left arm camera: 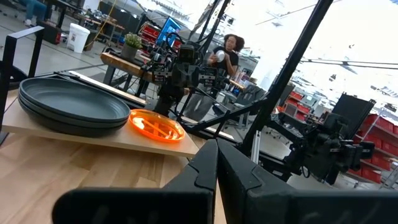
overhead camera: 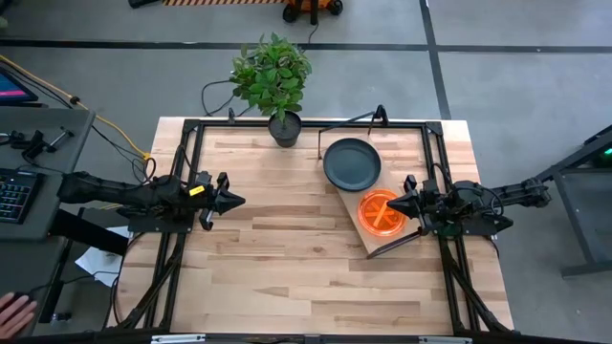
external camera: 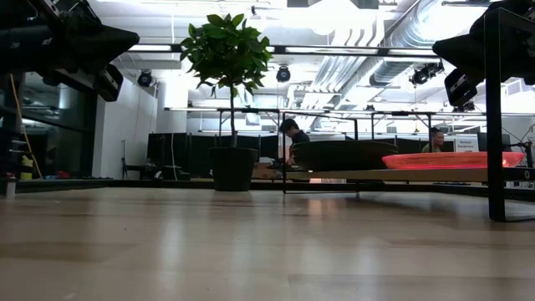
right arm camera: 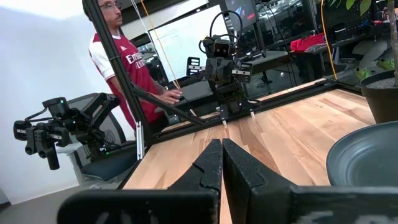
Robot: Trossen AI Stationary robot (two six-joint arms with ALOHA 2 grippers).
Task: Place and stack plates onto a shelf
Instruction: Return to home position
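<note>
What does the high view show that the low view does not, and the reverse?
Only the high view: the round tops of the grey plates and orange plates, the whole shelf, a keyboard. Only the low view: two people in the room behind, the stacks' side profile. Both: the plates, shelf, potted plant, left hand and right hand.

From above, grey plates (overhead camera: 352,163) and orange plates (overhead camera: 380,212) each show one disc; the count per stack is hidden. My right wrist view's edge crops the grey plates and plant pot (right arm camera: 381,93).
</note>
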